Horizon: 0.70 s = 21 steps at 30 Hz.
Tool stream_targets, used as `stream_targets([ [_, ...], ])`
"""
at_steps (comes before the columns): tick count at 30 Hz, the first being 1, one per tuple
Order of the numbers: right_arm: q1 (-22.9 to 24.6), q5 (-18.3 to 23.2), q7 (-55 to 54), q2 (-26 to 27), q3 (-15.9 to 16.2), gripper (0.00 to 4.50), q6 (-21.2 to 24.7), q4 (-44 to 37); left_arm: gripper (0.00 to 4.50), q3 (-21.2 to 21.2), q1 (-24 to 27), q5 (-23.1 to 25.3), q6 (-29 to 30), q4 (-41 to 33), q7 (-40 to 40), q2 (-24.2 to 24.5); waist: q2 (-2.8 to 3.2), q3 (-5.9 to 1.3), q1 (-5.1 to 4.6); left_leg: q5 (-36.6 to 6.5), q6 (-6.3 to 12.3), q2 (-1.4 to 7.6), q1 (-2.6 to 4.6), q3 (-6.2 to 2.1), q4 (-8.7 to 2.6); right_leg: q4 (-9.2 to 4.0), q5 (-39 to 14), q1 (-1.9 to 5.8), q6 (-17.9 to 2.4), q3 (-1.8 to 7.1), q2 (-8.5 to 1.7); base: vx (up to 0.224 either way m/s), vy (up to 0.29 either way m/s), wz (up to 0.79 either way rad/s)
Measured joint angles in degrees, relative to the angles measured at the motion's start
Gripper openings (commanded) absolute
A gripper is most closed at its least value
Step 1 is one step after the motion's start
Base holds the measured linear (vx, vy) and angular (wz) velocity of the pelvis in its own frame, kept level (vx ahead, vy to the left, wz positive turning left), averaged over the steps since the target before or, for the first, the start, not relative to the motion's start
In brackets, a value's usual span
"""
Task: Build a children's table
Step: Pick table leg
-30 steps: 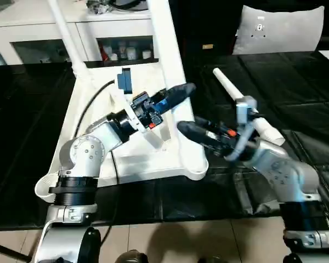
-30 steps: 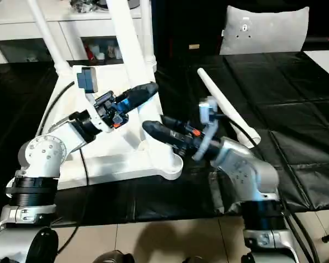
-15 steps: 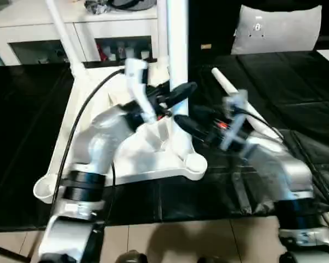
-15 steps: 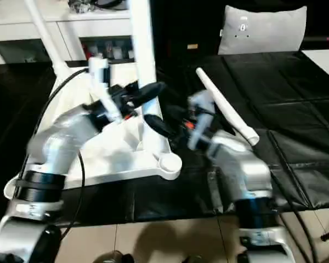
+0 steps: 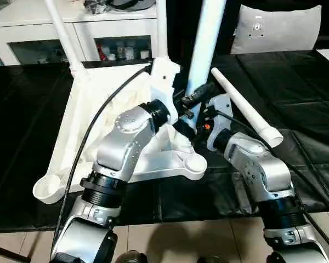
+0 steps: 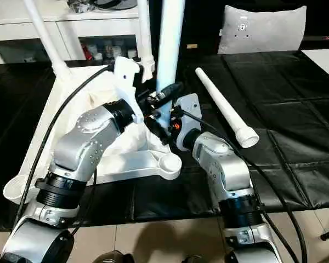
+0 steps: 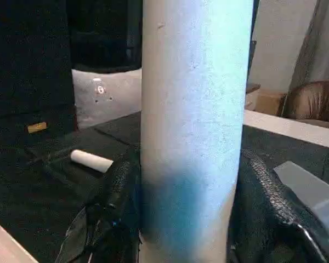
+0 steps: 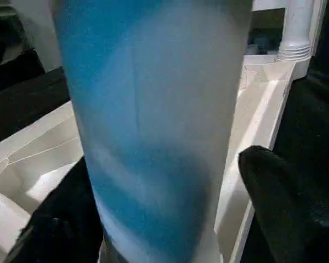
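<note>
White plastic makes up the upturned table top (image 5: 98, 137), lying left of centre on the black-covered surface (image 5: 296, 98). No writing is readable anywhere. Four legs show: two stand in the far corner sockets, one at upper left (image 5: 60, 33) and one at upper centre (image 5: 161, 27); a third upright leg (image 5: 205, 38) rises at centre; a fourth leg (image 5: 244, 107) lies loose to the right. The left gripper (image 5: 187, 107) has its fingers (image 7: 118, 186) clamped on the third upright leg. The right gripper (image 8: 170, 219) straddles the same leg, but I cannot tell whether its fingers (image 8: 274, 186) press it. The left wrist view adds a grey cushion (image 7: 107, 96) behind.
</note>
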Motion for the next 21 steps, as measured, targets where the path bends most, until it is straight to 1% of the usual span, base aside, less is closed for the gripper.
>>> stream_targets([
  [1, -0.2, 0.0, 0.0, 0.2, 0.0, 3.29, 0.0, 0.0, 1.86, 0.0, 0.0, 0.4, -0.4, 0.0, 0.2, 0.0, 0.00, 0.00, -0.09, 0.0, 0.00, 0.00, 0.00, 0.00, 0.00, 0.00, 0.0, 0.00, 0.0, 0.00, 0.00, 0.000, 0.000, 0.00],
  [2, -0.2, 0.1, 0.0, 0.4, -0.1, 3.29, 0.0, 0.0, 1.86, 0.0, 0.0, 0.5, -0.5, 0.0, 0.3, 0.0, 0.00, 0.00, -0.16, 0.0, 0.00, 0.00, 0.00, 0.00, 0.00, 0.00, 0.0, 0.00, 0.0, 0.00, 0.00, 0.000, 0.000, 0.00],
  [6, -0.3, 1.9, -0.1, 1.5, -1.3, 2.87, 1.0, -0.4, 1.86, 0.0, 0.0, 1.2, -1.4, 0.5, 0.6, 0.1, 0.00, 0.00, -0.47, 0.0, 0.00, 0.00, 0.00, 0.00, 0.01, 0.00, 0.0, 0.01, 0.0, 0.00, 0.00, 0.000, 0.000, 0.00],
  [9, -0.3, 2.0, -0.1, 1.6, -1.2, 2.60, 1.3, -0.4, 1.86, 0.0, -0.1, 1.7, -2.0, 0.7, 0.7, 0.0, 0.00, 0.00, -0.59, 0.0, 0.00, 0.00, 0.00, 0.00, 0.01, 0.00, 0.0, 0.01, 0.0, 0.01, 0.00, 0.000, 0.000, 0.00],
  [11, -0.3, 2.0, -0.2, 1.7, -1.2, 2.42, 1.5, -0.4, 1.86, 0.0, -0.1, 1.8, -2.2, 0.9, 0.7, 0.0, 0.00, 0.00, -0.83, 0.0, 0.00, 0.00, 0.00, 0.00, 0.01, 0.00, 0.0, 0.01, 0.0, 0.00, 0.00, 0.000, 0.000, 0.00],
  [13, -0.3, 2.0, -0.2, 1.9, -1.2, 2.35, 2.1, -0.5, 1.86, 0.0, -0.1, 1.9, -2.3, 1.3, 0.7, -0.1, 0.00, 0.00, -1.02, 0.0, 0.00, 0.00, 0.00, 0.00, 0.01, 0.00, 0.0, 0.01, 0.0, 0.01, 0.00, 0.000, 0.000, 0.00],
  [14, -0.3, 1.9, -0.3, 2.1, -1.1, 2.16, 2.3, -0.5, 1.86, 0.0, -0.2, 2.1, -2.4, 1.6, 0.7, -0.1, 0.00, 0.00, -1.06, 0.0, 0.00, 0.00, 0.00, 0.00, 0.01, 0.00, 0.0, 0.01, 0.0, 0.00, 0.00, 0.000, 0.000, 0.00],
  [19, -0.4, 1.6, -1.2, 2.2, -0.8, 1.97, 2.3, -0.5, 1.86, 0.0, -0.9, 2.5, -2.7, 2.6, 0.8, -0.2, 0.00, 0.00, -1.14, 0.0, 0.00, 0.00, -0.01, 0.00, 0.01, 0.00, 0.0, 0.01, 0.0, 0.00, 0.00, 0.000, 0.000, 0.00],
  [21, -0.4, 0.5, -1.8, 2.3, -0.4, 1.96, 0.9, -0.5, 1.86, 0.0, -1.1, 2.7, -2.9, 2.6, 0.8, -0.2, 0.00, 0.00, -1.17, 0.0, 0.00, 0.00, -0.01, 0.00, 0.01, 0.00, 0.0, 0.00, 0.0, 0.01, 0.00, 0.000, 0.000, 0.00],
])
